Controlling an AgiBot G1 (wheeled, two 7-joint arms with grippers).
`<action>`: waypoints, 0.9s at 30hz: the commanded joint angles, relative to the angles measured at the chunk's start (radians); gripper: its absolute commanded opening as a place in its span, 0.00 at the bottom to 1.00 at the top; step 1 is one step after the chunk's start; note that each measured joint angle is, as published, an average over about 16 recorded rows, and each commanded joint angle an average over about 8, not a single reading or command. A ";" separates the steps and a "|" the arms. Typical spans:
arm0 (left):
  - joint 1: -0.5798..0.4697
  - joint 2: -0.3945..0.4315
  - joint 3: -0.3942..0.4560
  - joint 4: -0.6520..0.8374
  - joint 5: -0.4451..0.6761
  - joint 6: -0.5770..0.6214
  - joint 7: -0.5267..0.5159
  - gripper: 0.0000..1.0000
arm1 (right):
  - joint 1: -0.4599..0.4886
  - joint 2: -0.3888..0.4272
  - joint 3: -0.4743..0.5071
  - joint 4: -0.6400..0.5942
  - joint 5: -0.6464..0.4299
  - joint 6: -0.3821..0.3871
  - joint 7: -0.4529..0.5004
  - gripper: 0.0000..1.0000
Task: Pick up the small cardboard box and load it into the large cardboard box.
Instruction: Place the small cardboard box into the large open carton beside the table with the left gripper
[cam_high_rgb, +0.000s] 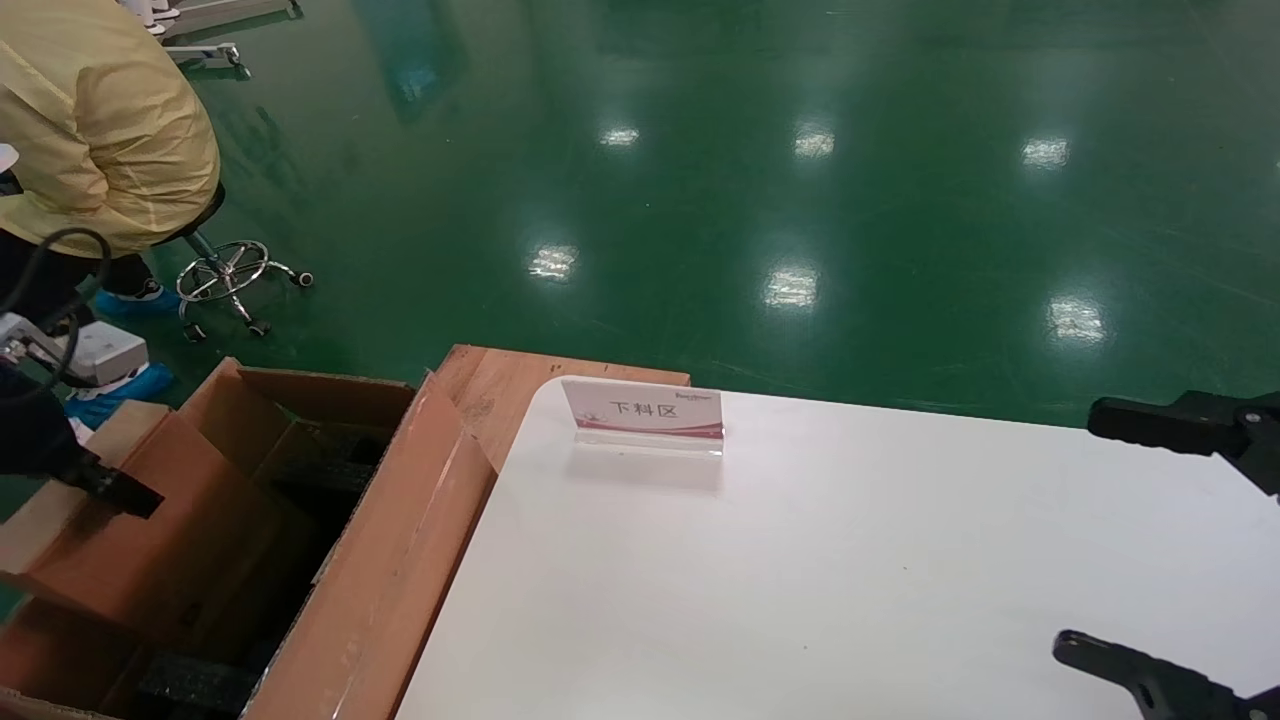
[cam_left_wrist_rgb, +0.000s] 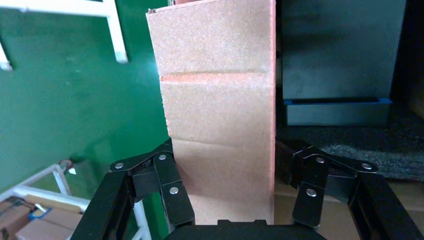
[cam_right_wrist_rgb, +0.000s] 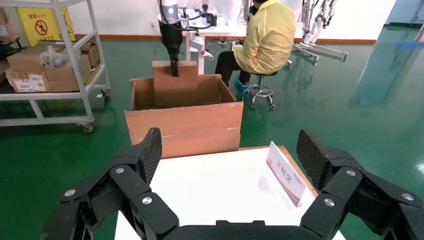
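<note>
The small cardboard box (cam_high_rgb: 120, 540) (cam_left_wrist_rgb: 220, 115) (cam_right_wrist_rgb: 174, 87) stands on end, its lower part inside the large cardboard box (cam_high_rgb: 390, 560) (cam_right_wrist_rgb: 185, 127) left of the white table. My left gripper (cam_high_rgb: 112, 490) (cam_left_wrist_rgb: 226, 165) (cam_right_wrist_rgb: 174, 69) comes down from above and is shut on the small box's top, one finger against each side. Black foam (cam_left_wrist_rgb: 345, 145) shows inside the large box beside it. My right gripper (cam_high_rgb: 1078, 530) (cam_right_wrist_rgb: 229, 150) hangs open over the table's right side with nothing between its fingers.
A white table (cam_high_rgb: 850, 580) carries a small sign stand (cam_high_rgb: 645, 410) (cam_right_wrist_rgb: 285, 175). A wooden board (cam_high_rgb: 500, 385) sticks out beyond its far left corner. A person in yellow (cam_high_rgb: 100, 120) (cam_right_wrist_rgb: 270, 40) sits on a stool beyond the large box. A shelf cart (cam_right_wrist_rgb: 50, 65) holds cartons.
</note>
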 joint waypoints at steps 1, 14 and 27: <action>0.030 0.010 -0.003 0.028 -0.016 -0.005 0.005 0.00 | 0.000 0.000 0.000 0.000 0.000 0.000 0.000 1.00; 0.225 0.072 -0.053 0.230 -0.149 -0.030 0.094 0.00 | 0.000 0.000 -0.001 0.000 0.001 0.000 0.000 1.00; 0.284 0.107 -0.076 0.332 -0.197 -0.009 0.136 1.00 | 0.000 0.000 -0.001 0.000 0.001 0.001 -0.001 1.00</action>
